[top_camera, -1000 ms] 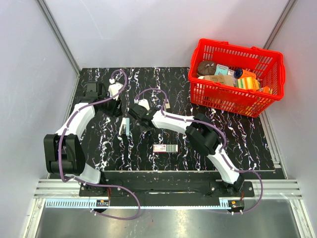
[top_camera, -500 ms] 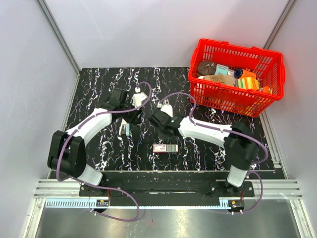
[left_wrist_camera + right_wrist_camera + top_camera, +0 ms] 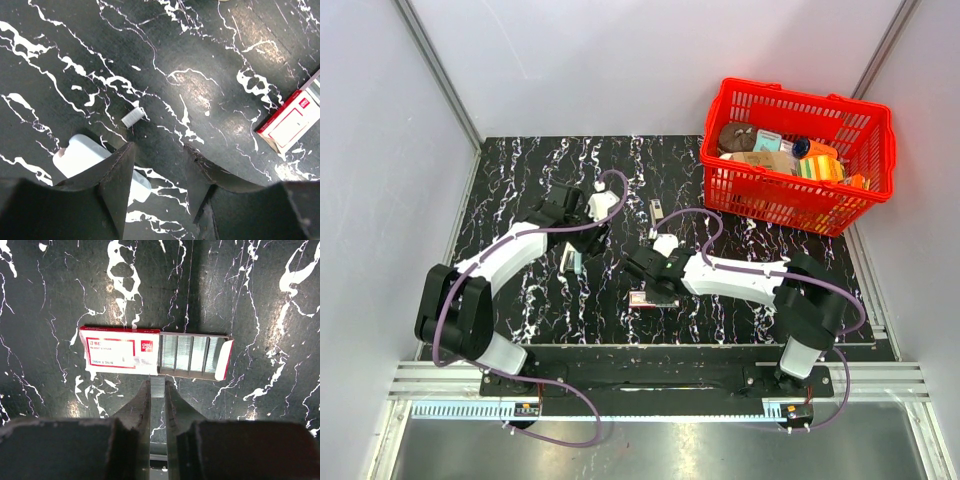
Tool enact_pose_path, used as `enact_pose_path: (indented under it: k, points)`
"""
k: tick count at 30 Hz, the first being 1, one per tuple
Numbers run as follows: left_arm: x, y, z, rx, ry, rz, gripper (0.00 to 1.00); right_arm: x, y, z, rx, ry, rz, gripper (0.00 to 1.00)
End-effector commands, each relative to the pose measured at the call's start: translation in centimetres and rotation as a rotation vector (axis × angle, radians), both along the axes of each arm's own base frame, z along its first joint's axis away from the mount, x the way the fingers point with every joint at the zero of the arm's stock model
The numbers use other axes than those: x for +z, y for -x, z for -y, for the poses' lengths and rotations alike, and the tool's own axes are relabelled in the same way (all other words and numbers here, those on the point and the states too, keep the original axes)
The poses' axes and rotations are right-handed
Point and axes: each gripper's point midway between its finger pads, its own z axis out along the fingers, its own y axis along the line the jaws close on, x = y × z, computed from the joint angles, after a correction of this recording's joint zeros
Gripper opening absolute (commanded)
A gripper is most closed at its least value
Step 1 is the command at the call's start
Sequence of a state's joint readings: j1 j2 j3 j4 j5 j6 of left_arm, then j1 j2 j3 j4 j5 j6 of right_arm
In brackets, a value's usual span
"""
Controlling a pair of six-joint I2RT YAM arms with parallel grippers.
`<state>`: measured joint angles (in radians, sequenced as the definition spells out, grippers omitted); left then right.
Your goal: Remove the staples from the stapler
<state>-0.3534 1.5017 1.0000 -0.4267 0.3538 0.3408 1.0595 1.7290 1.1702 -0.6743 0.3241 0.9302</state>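
Unloading is judged well along: one staple strip (image 3: 157,383) is clamped in the right end effector (image 3: 157,390) beside the opened staple box (image 3: 120,351), a loose staple piece (image 3: 133,117) is noted on the table (image 3: 225,60) near the stapler (image 3: 82,156) under the spread left end effector (image 3: 159,150); magazine contents unseen.

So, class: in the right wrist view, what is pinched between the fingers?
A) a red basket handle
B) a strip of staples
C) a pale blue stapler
B: the right gripper is shut on a strip of staples, right at the near edge of the open box.
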Motion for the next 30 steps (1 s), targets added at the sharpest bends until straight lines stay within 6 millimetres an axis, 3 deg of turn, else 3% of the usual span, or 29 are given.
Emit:
enact_pose_path:
  k: [1, 30]
  points:
    - [1.5, 0.2, -0.4, 0.009, -0.005, 0.061, 0.48, 0.0, -0.5, 0.1, -0.056, -0.003, 0.037, 0.03]
    - [2.0, 0.5, -0.6, 0.004, -0.010, 0.065, 0.48, -1.9, -1.9, 1.3, -0.061, 0.076, 0.037, 0.06]
